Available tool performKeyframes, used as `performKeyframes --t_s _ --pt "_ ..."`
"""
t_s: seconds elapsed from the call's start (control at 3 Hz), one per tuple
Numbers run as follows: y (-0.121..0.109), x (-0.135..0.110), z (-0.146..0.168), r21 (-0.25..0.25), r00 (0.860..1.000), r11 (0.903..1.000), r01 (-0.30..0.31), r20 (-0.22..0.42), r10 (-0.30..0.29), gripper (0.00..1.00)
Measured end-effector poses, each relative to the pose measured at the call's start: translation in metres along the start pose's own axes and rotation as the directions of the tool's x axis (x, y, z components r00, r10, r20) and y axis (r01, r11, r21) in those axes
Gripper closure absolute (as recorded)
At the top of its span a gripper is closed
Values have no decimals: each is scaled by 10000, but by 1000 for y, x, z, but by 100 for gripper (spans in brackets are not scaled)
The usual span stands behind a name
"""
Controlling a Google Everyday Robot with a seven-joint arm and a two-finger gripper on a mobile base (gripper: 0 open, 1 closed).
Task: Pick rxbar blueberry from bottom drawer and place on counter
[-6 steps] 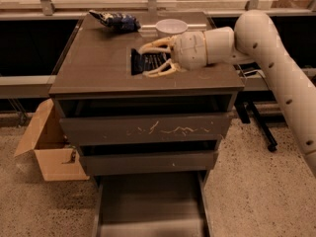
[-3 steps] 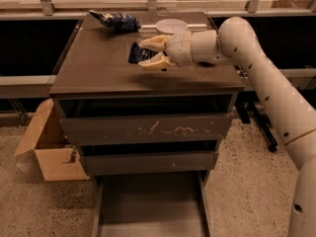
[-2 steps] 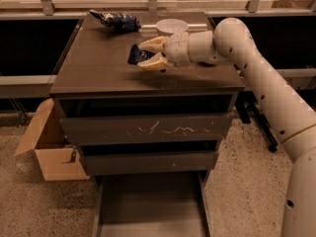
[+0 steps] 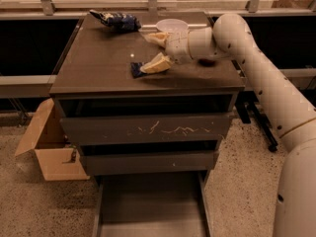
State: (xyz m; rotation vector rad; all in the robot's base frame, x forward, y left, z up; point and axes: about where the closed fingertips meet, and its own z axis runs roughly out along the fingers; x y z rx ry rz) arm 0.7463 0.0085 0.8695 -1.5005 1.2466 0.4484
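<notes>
The rxbar blueberry (image 4: 136, 69), a small dark flat bar, lies flat on the glossy counter (image 4: 94, 58) near its middle. My gripper (image 4: 146, 53) hovers just right of it over the counter. Its cream fingers (image 4: 157, 62) are spread wide apart, and the lower one rests at the bar's right end, covering part of it. Nothing sits between the fingers. The bottom drawer (image 4: 148, 209) is pulled out at the foot of the cabinet, showing a bare grey floor.
A blue-and-white snack bag (image 4: 116, 19) lies at the counter's back left. A clear round bowl (image 4: 172, 24) stands at the back, behind the gripper. The scratched drawer front (image 4: 148, 129) is shut. An open cardboard box (image 4: 47, 149) sits on the floor at left.
The fingers, closed on the bar before, have spread apart. The bar now lies flat on the counter, and the gripper has shifted slightly back.
</notes>
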Motion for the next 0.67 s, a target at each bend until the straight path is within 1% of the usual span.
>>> performKeyframes --t_s 0.33,0.67 --pt "-3 -8 -15 425 9997 9988 237 15 -238 0" --pt "-3 -44 -52 1375 9924 9830 1217 18 -1231 0"
